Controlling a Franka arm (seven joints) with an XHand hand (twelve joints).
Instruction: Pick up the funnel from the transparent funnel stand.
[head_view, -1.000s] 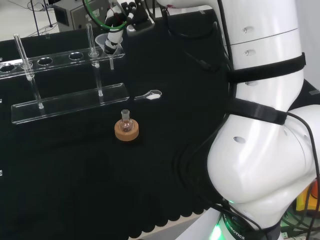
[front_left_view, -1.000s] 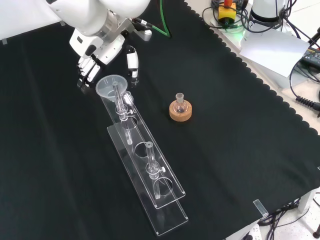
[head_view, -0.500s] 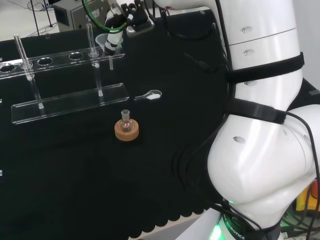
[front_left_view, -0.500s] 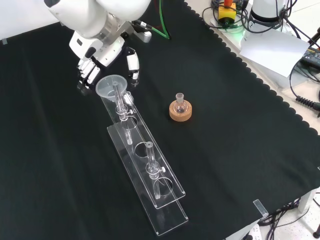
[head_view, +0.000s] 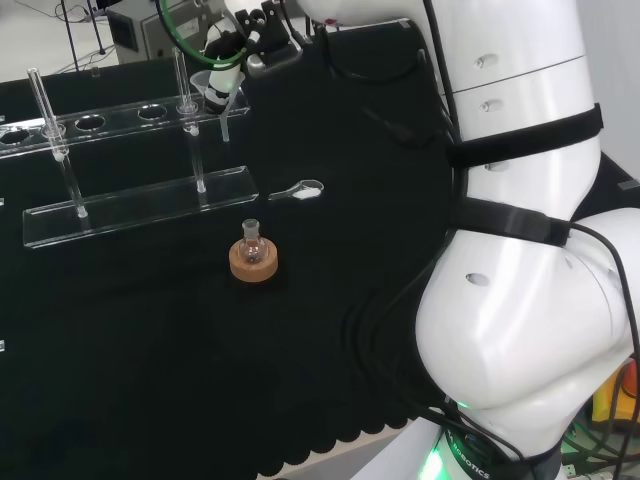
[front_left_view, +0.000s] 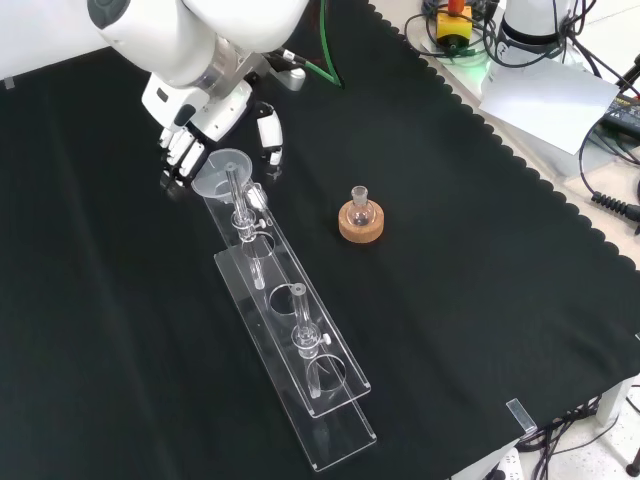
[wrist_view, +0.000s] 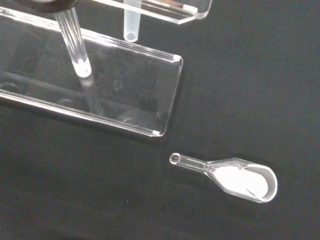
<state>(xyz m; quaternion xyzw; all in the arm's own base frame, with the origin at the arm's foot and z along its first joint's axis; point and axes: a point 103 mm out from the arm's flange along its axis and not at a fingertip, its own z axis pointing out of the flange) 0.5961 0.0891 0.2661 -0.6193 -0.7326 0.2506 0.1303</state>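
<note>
While the fingers (front_left_view: 178, 152) curl round one side of the funnel's (front_left_view: 222, 171) cone and the thumb (front_left_view: 271, 139) stands at the other side, the hand (front_left_view: 205, 110) appears to be open around the funnel's rim, though the clear plastic makes the exact contact hard to confirm. In the front view the funnel sits between fingers and thumb, at the far end of the transparent funnel stand (front_left_view: 300, 370).

Compared with half a second ago and a second ago, the hand and funnel have barely moved in the front view. In the head view the funnel (head_view: 218, 88) now sits about as high against the stand's upper shelf (head_view: 110, 118) as it did, with its stem slanting down past the shelf's end. The wrist view shows the stem's open tip (wrist_view: 131, 25) hanging clear above the stand's base plate (wrist_view: 115, 95). This suggests the funnel is not being lifted and the stem is still in its hole.

Farther out, a small clear scoop (wrist_view: 232, 177) holding white powder lies on the black cloth (front_left_view: 480, 300) just beyond the end of the base plate. A small flask on a cork ring (front_left_view: 360, 222) stands well apart from the stand, untouched and unmoved.
</note>
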